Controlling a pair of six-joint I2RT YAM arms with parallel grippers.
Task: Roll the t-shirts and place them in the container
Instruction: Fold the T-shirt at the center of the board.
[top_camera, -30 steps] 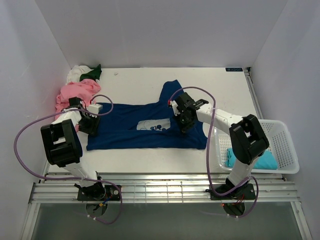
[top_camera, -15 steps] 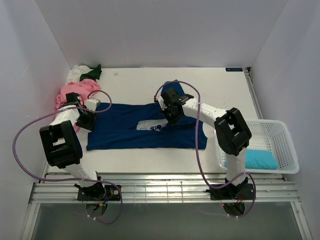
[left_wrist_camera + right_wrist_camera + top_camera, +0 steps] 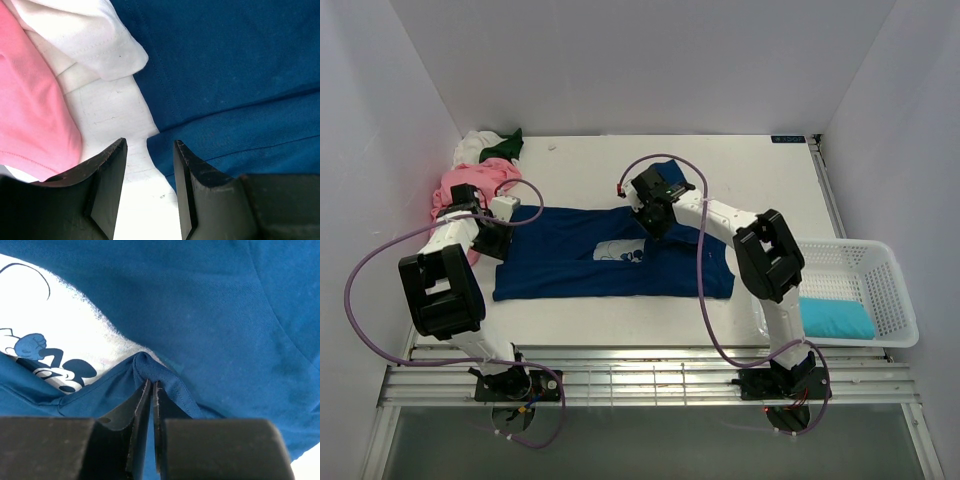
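The navy blue t-shirt [image 3: 620, 262] lies spread on the table, its pale mouse print [image 3: 45, 355] partly covered by a fold. My right gripper [image 3: 655, 222] is shut on a pinched fold of the navy shirt's hem [image 3: 150, 367] near the shirt's middle top edge. My left gripper [image 3: 490, 240] is open over bare table at the navy shirt's left edge [image 3: 165, 150], holding nothing. The pink t-shirt [image 3: 470, 185], a white t-shirt [image 3: 472, 147] and a dark green one [image 3: 505, 146] are piled at the back left. A teal t-shirt [image 3: 835, 318] lies in the basket.
A white mesh basket [image 3: 885, 290] stands at the right front edge of the table. White walls close in the table on three sides. In the left wrist view, pink cloth [image 3: 30, 100] and white cloth [image 3: 85, 40] lie just left of my fingers.
My right gripper has moved left and back, dragging the navy shirt's pinched edge with it over the print. My left gripper has shifted slightly toward the back left.
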